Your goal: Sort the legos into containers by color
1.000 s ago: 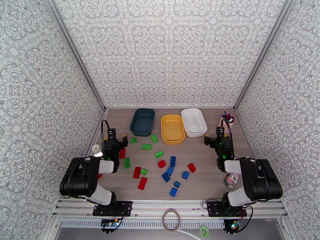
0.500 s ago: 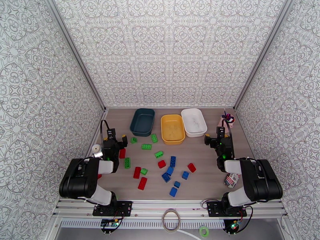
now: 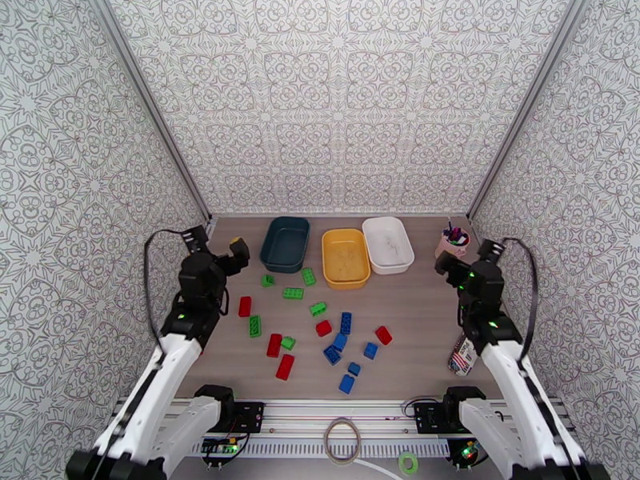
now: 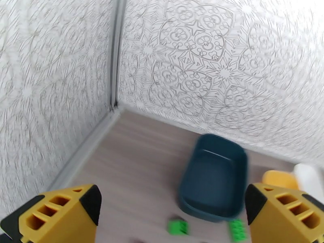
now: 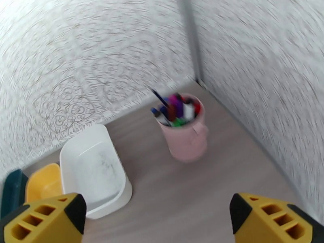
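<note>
Sorting is only starting: the legos (image 3: 323, 328) are lying scattered on the counter (image 3: 416, 314), near the teal tub (image 3: 286, 243), yellow tub (image 3: 346, 258) and white tub (image 3: 388, 244). Both arms are hovering high, left fingers (image 4: 60, 211) and right fingers (image 5: 44, 219) standing wide apart, holding nothing. Next, either arm needs lowering over one lego.

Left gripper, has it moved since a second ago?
Yes. The left gripper has moved toward the back wall, from near the red brick to level with the dark teal tub.
</note>
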You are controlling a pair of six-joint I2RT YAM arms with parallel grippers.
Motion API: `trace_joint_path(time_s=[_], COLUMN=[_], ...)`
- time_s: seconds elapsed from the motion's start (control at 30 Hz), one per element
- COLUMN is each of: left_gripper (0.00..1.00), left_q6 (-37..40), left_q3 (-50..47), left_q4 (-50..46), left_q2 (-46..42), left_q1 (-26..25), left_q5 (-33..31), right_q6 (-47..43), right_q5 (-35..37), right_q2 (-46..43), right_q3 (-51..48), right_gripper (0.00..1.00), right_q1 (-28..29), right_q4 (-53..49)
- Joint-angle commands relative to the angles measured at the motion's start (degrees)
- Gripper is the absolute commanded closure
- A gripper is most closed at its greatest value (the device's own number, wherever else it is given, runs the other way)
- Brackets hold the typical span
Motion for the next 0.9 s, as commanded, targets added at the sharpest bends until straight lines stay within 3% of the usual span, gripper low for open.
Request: trace_joint_path(time_s=[0.0,0.13,0.3,0.37,0.5,0.63,0.83,0.87], left_gripper=[0.01,0.01,0.01,0.10,0.17,0.18,0.16,0.09], left_q6=[-11.7,-15.2,-22.9,-24.3,-25.2,-26.2,-27.7,-27.4], left_q3=[3.4,6.9,10.2,11.1,14.4,15.1,12.7,12.7], left_q4=[-17.9,-21.7,-22.6,-22.0,-25.6,-28.4,-29.6,-29.9], left_q2=[-0.3,0.8,6.2,8.7,13.3,15.9,18.1,18.3], left_q1=[-1.1,-7.4,-9.4,-10.9,-18.1,-26.2,-33.6,-34.1], left_q5=[3.8,1.6,13.3,18.0,18.3,16.7,14.9,14.5], right_q6=[10.8,14.8,12.7,11.1,9.6,9.2,12.1,13.0], right_q5=[-6.7,-15.5,-26.3,-29.0,-34.5,-36.8,-32.1,-31.3], right_q2=[-3.9,-5.4,0.6,3.2,7.3,11.4,16.4,16.9], right_q3=[1.0,1.4,6.0,8.1,9.8,10.0,9.6,9.7], right_gripper=[0.08,0.21,0.31,0.34,0.35,0.35,0.33,0.33], right_q1=[-0.3,-0.3,-0.3,-0.3,0.2,3.3,15.5,17.9], right_q4=[-19.3,-22.9,-28.8,-31.0,-33.7,-35.9,-35.9,-35.6])
